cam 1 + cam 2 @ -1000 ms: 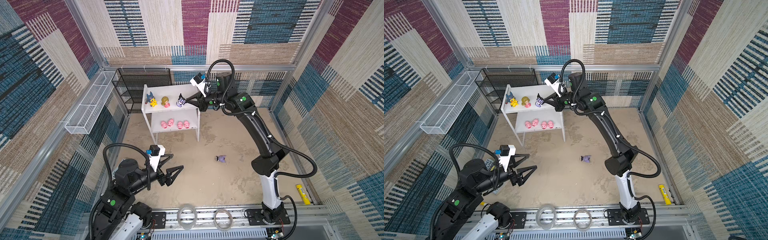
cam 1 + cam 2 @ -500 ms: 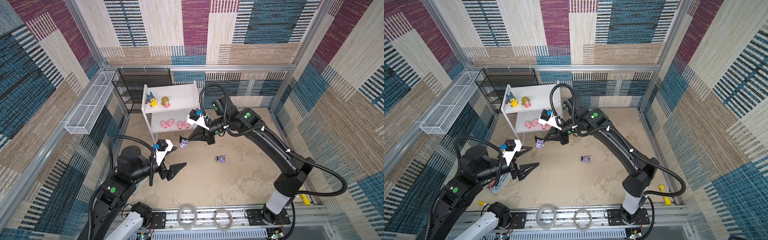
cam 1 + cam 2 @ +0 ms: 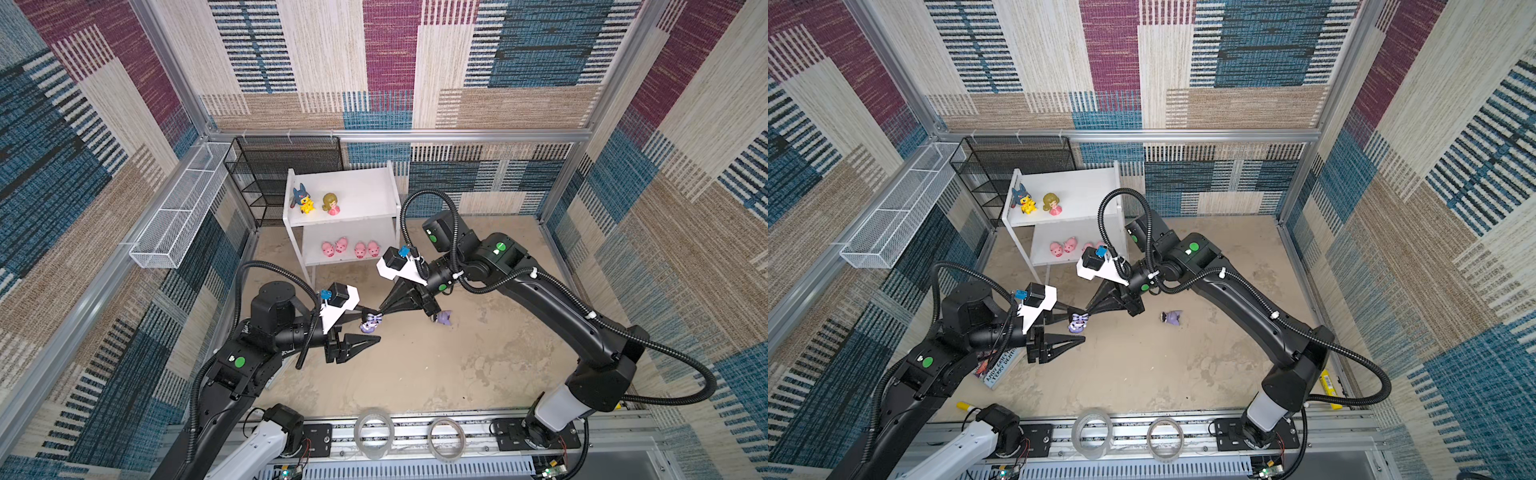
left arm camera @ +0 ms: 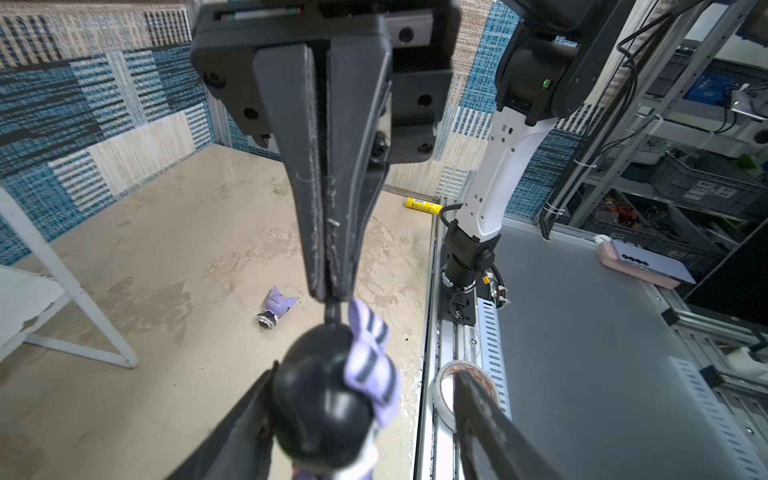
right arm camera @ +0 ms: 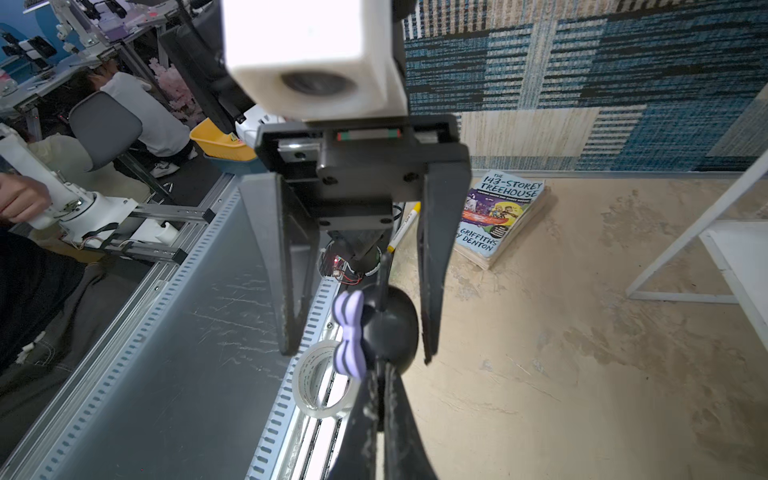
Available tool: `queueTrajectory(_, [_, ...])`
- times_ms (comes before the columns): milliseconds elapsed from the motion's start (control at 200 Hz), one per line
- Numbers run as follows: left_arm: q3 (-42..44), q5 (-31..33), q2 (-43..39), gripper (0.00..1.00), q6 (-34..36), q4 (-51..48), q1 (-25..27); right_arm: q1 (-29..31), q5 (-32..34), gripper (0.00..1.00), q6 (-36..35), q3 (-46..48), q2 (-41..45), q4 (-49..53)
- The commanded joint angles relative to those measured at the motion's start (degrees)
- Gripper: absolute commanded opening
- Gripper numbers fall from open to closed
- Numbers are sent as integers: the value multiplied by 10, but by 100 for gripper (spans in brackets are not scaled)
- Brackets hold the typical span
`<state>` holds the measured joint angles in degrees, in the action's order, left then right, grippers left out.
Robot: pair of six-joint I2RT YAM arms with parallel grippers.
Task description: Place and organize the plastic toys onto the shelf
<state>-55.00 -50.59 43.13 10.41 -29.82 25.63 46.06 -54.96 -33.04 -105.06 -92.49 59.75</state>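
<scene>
Now, toy between left fingers, right fingers gripping

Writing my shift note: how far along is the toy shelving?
Done: doll and yellow figure atop the shelf, four pigs below. In hand: the right claw pinches a black-and-purple figure inside the open left claw. Left: that one and the purple figure lying on the floor.

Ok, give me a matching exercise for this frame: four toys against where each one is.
Toys: 1 pink pigs; 2 yellow hooded figure; 3 black figure with bow; 4 purple eared figure.
Places: A top board of the shelf; B on the table, lying down; C lower board of the shelf; D pinched by the right gripper.
Pairs: 1-C; 2-A; 3-D; 4-B.
</scene>
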Motion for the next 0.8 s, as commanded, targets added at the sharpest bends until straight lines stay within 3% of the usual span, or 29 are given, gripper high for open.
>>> queueTrajectory(0, [-7, -38, 4, 58, 5, -3, 0, 6, -14, 0, -2, -7, 1, -14])
queueTrajectory(331, [-1, -34, 1, 24, -2, 6, 1, 10, -7, 2, 27, 31, 36, -83])
queueTrajectory(411, [10, -35, -8, 20, -20, 31, 1, 9, -15, 18, 61, 76, 67, -155])
queueTrajectory(471, [26, -38, -20, 18, -45, 69, 0, 3, -23, 35, 103, 137, 104, -242])
queueTrajectory(536, [49, -43, -34, 17, -79, 122, 0, -7, -44, 45, 162, 218, 146, -356])
queueTrajectory(656, [76, -53, -49, 16, -128, 195, -1, -16, -58, 50, 257, 311, 192, -517])
queueTrajectory(796, [101, -72, -53, 15, -168, 264, -2, -16, -61, 52, 342, 359, 192, -631])
